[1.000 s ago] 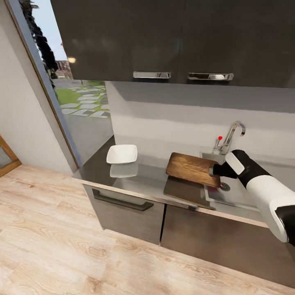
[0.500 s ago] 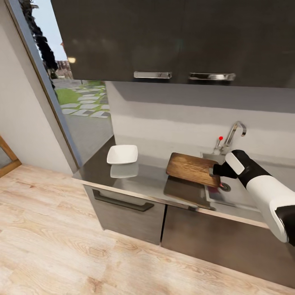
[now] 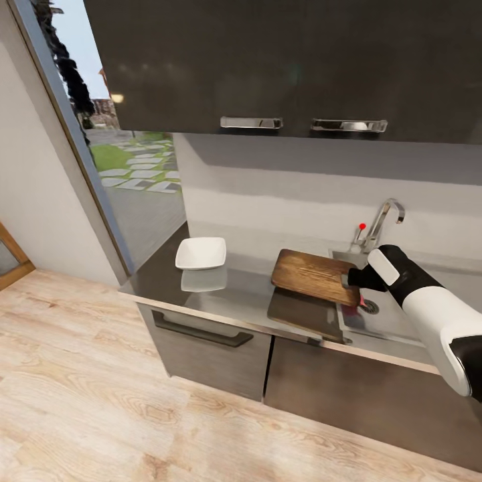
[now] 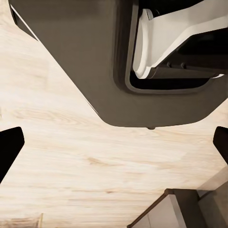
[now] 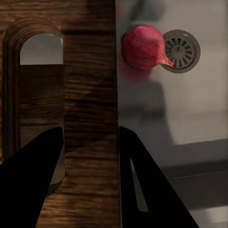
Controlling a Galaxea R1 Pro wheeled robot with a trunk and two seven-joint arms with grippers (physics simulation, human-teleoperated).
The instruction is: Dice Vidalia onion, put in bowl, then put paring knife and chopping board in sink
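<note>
The left gripper (image 4: 114, 140) shows in its wrist view with its two dark fingertips (image 4: 9, 142) spread wide, holding nothing, hanging over light wood floor (image 4: 85, 171) beside the robot's dark base (image 4: 95, 57). In the head view the white bowl (image 3: 201, 253) sits near the left end of the countertop (image 3: 241, 294), toward the back edge and well apart from the other things. Further right the chopping board (image 3: 311, 274) is tilted, its right end raised over the left rim of the sink (image 3: 391, 321) and its left end out over the countertop; whether that end touches the surface cannot be told. The right gripper (image 3: 353, 280) pinches the board's right end: the right wrist view shows its dark fingers (image 5: 28, 185) either side of the wooden edge, one beside the slot hole (image 5: 40, 95). Just past that edge, in the sink basin, the reddish onion (image 5: 142, 47) lies touching the round drain (image 5: 180, 50). The chrome tap (image 3: 381, 221) with its red knob (image 3: 362, 226) stands at the sink's back edge, under the black upper cabinets (image 3: 281, 60).
</note>
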